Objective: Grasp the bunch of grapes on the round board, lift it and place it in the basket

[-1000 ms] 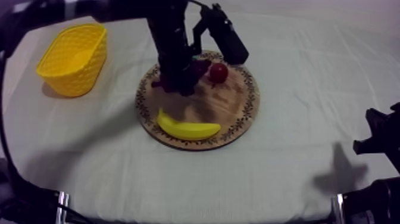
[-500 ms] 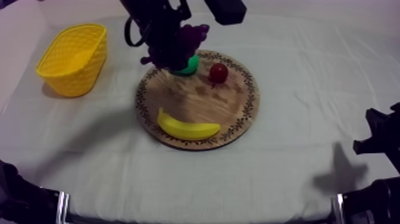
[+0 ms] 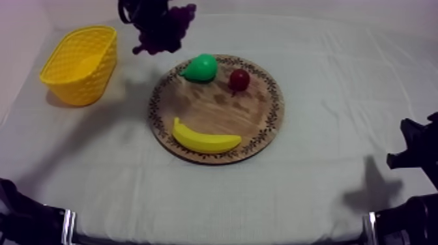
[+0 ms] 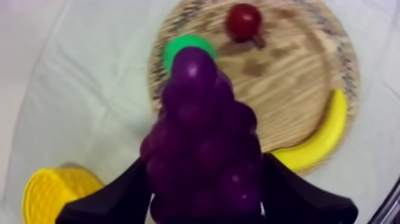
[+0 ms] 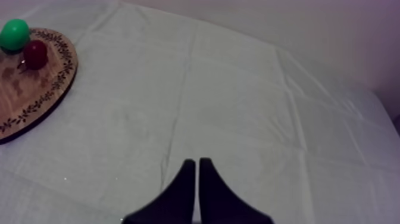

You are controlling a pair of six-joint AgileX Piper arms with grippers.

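The purple bunch of grapes point(image 3: 163, 30) hangs in the air between the yellow basket point(image 3: 81, 62) and the far rim of the round wooden board point(image 3: 215, 107). My left gripper point(image 3: 151, 18) is shut on it. From the left wrist, the grapes point(image 4: 202, 143) sit between the two black fingers point(image 4: 119, 193), above the cloth with the board point(image 4: 291, 89) behind and the basket point(image 4: 53, 190) close by. My right gripper point(image 5: 194, 164) is shut on nothing, low over bare cloth at the right side point(image 3: 417, 151).
On the board lie a green pear point(image 3: 201, 67), a small red fruit point(image 3: 239, 79) and a banana point(image 3: 203, 139). The basket stands at the far left, with open cloth between it and the board.
My left gripper has lifted the grapes off the board and carried them up and to the left, toward the basket. The pear now shows uncovered. The right arm has stayed still.
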